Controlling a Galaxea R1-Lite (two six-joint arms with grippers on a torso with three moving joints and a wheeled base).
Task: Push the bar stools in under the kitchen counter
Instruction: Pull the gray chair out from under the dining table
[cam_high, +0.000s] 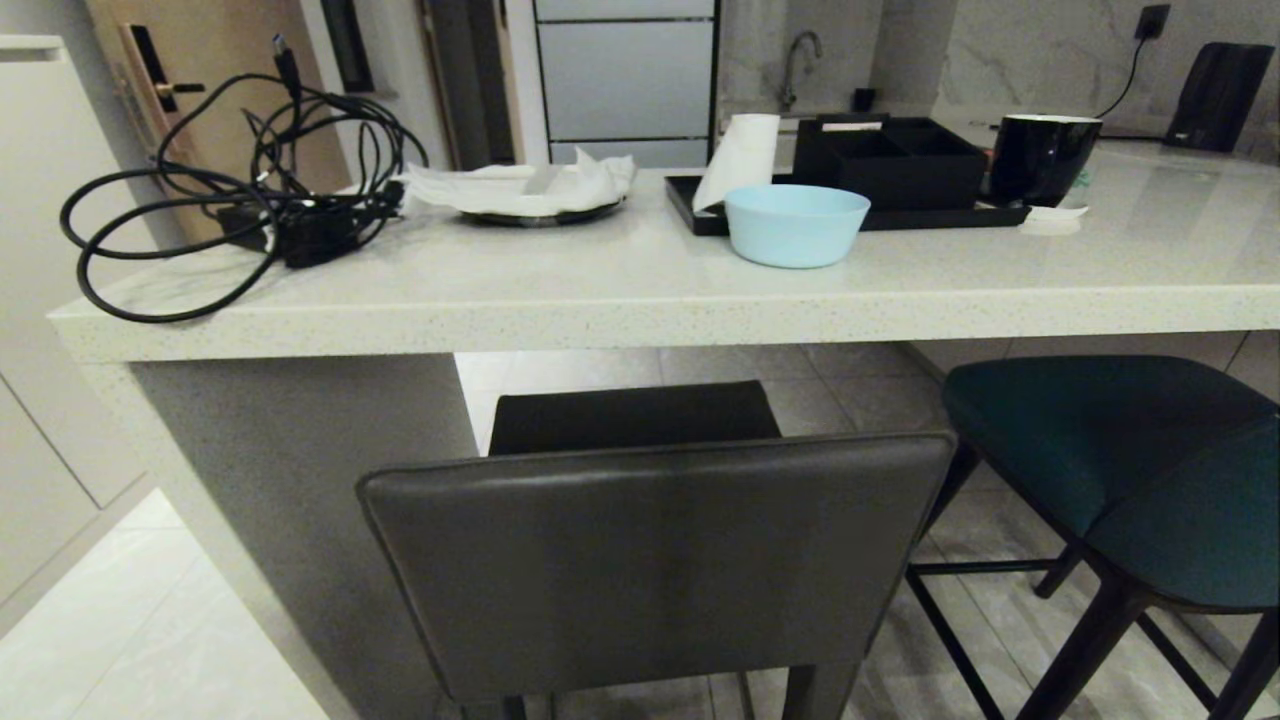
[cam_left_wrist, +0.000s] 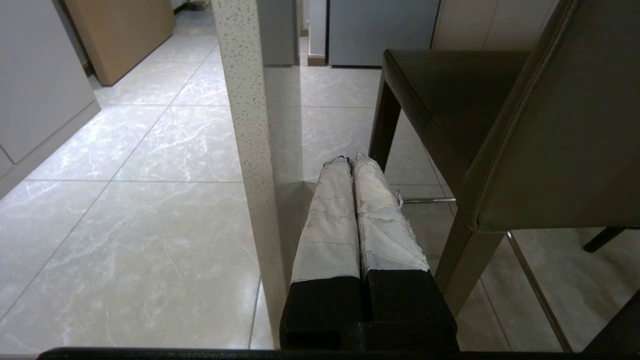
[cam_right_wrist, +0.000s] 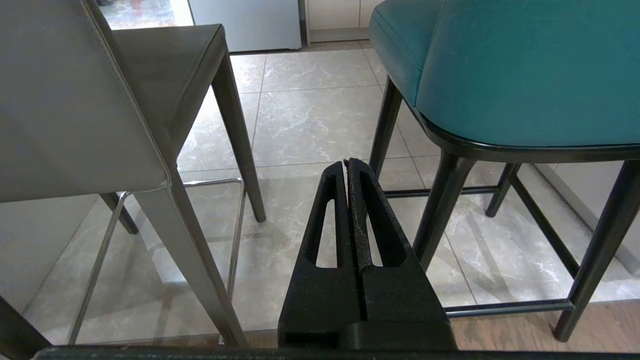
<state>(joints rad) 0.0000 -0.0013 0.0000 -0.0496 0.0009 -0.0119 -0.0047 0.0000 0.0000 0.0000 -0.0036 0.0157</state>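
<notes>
Two stools stand out from the kitchen counter (cam_high: 640, 300): the grey stool (cam_high: 655, 560) before me, the teal stool (cam_high: 1130, 470) on my right. My left gripper (cam_left_wrist: 350, 162) and right gripper (cam_right_wrist: 346, 165) hang closed, empty. Pushing high on a backrest could tip a stool; legs may snag on the tiles.

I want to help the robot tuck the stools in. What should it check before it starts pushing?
1. Both stools still out from under the kitchen counter: ok, the grey stool and teal stool both need pushing.
2. Left end effector shut and empty: ok.
3. Right end effector shut and empty: ok.
4. Left end effector clear of the counter's side panel: ok, but it is close beside it.
5. Floor under the counter free for the stools: ok where visible.
6. Bowl back from the counter edge: not ok, it sits near the edge.
</notes>
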